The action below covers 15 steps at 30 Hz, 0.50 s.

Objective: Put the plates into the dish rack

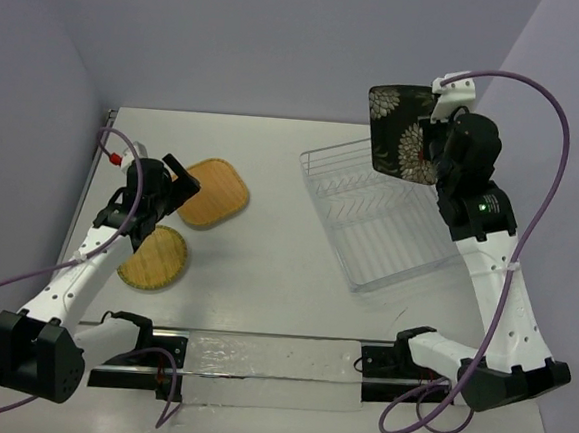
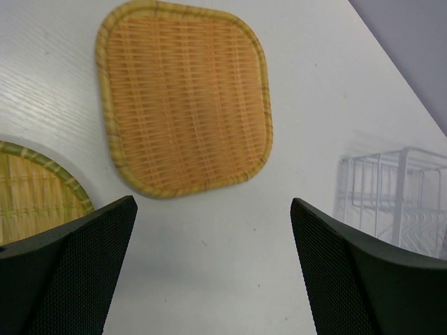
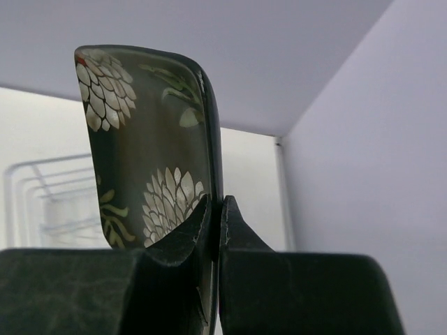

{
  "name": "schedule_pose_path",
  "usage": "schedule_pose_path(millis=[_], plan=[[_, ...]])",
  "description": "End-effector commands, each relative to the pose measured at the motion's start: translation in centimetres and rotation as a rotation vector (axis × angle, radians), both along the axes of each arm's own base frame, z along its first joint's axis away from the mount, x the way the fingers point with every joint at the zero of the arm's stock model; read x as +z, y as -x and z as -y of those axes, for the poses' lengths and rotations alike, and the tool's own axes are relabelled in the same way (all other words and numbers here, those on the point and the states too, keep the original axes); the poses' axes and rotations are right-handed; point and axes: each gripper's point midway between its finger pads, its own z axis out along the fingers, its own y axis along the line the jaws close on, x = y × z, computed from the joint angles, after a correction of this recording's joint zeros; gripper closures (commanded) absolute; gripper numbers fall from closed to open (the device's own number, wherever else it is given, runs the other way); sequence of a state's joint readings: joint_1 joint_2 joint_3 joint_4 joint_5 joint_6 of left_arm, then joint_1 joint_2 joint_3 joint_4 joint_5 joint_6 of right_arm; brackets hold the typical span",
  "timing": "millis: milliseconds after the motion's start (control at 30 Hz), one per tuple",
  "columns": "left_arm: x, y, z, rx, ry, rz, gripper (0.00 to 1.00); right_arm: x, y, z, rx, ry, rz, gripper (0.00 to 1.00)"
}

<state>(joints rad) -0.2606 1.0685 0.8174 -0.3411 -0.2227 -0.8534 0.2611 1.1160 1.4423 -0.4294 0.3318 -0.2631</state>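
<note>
Your right gripper (image 3: 215,213) clamps the black plate (image 1: 399,125) by one rim, upper right, so it may pivot and strike the dish rack (image 1: 368,233); left gripper (image 2: 213,265) gapes.

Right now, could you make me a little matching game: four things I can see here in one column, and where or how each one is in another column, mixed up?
Things:
1. black flowered plate
2. orange plate
3. yellow-green plate
4. left gripper

Places or states:
A. flat on the table, nearer the arm bases
B. open, holding nothing
C. pinched by its edge in the right gripper, raised by the dish rack
D. flat on the table, farther from the arm bases

Pairs: 1-C, 2-D, 3-A, 4-B.
</note>
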Motion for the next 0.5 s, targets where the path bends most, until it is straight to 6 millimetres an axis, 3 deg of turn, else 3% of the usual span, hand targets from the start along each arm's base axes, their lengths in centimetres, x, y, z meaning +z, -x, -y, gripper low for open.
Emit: schedule_pose_path(millis=[0,167,467], plan=[[1.9,-2.3,-1.8,0.034,-0.001,0.051,0.01,4.9,-0.2,2.1,-0.013,0.158,0.076,1.00],[1.6,-3.2,-4.0,0.096,-0.041,0.023,0.01,3.1,-1.7,5.0,-0.051,0.343,-0.033,1.00],[2.4,-4.8,-5.4,0.160,-0.040,0.040,0.01,-0.8,-7.3,5.4,-0.008,0.398,-0.164,1.00]])
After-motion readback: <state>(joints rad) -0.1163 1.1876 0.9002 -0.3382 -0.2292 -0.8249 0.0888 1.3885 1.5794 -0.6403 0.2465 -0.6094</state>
